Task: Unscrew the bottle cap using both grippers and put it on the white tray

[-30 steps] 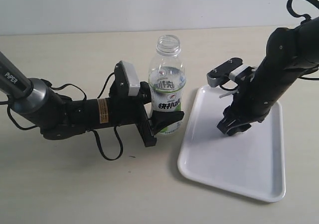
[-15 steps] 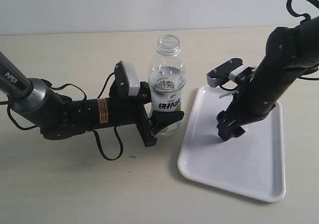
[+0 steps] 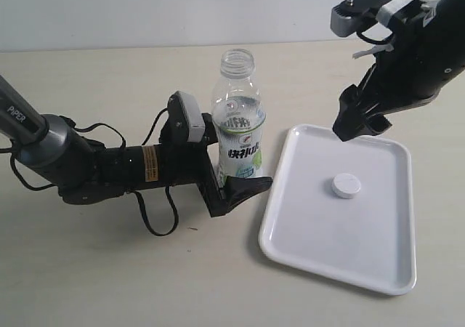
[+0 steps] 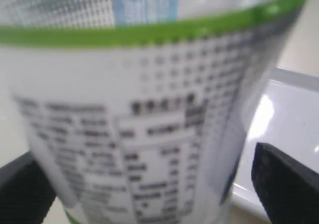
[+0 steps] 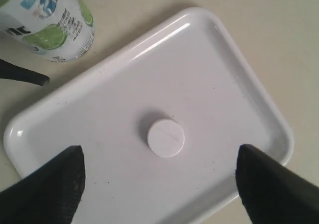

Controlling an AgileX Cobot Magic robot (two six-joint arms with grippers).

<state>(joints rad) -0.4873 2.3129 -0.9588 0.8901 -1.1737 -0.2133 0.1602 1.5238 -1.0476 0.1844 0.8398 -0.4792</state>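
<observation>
The bottle point(image 3: 237, 123) stands uncapped on the table, its label point(image 4: 139, 124) filling the left wrist view. My left gripper point(image 3: 231, 170) is open around the bottle's lower part. One finger point(image 4: 285, 184) stands apart from the bottle, with tray showing in the gap. The bottle cap point(image 3: 346, 186) lies flat on the white tray point(image 3: 320, 247), also seen as the bottle cap point(image 5: 166, 138) on the white tray point(image 5: 124, 84). My right gripper point(image 3: 356, 127) hangs open well above the tray's far edge. Nothing is between its fingers point(image 5: 50, 184).
The left arm point(image 3: 87, 167) lies low across the table with loose cables beside it. The tray sits right of the bottle, its left edge close to the left gripper's front finger point(image 3: 247, 189). A pale wall bounds the table's far side.
My right gripper has let go of the cap on the tray and risen up and back. My left gripper's jaws have spread, and the bottle has shifted slightly to the left.
</observation>
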